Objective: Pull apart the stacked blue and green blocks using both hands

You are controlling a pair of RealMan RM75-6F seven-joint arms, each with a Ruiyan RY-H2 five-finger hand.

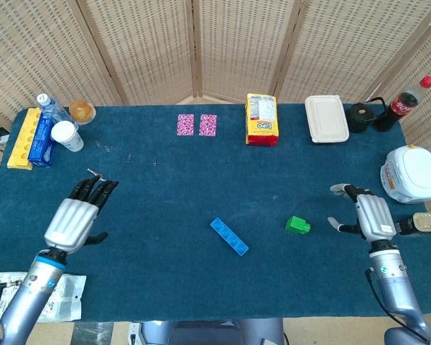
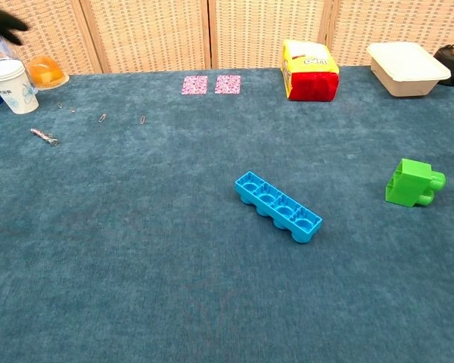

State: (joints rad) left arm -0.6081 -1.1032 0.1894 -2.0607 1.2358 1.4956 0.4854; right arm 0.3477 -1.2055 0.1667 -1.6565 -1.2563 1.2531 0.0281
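Observation:
The long blue block [image 1: 228, 236] [image 2: 278, 206] lies upside down on the blue cloth, hollow side up, near the table's middle. The small green block [image 1: 297, 226] [image 2: 412, 182] lies on its side, apart from the blue one, to the right. My left hand [image 1: 79, 217] is far to the left near the table's front left, fingers spread, holding nothing. My right hand [image 1: 371, 218] is to the right of the green block, fingers apart and empty. In the chest view only dark fingertips [image 2: 6, 20] of the left hand show at the top left corner.
A yellow snack bag [image 1: 261, 120], white lunch box [image 1: 326, 118], cola bottle [image 1: 409, 95] and white cooker [image 1: 412, 172] stand at the back and right. A paper cup [image 1: 67, 136], water bottle, yellow tray [image 1: 21, 139] and small clips sit at the back left. Two pink cards [image 1: 196, 124] lie mid-back.

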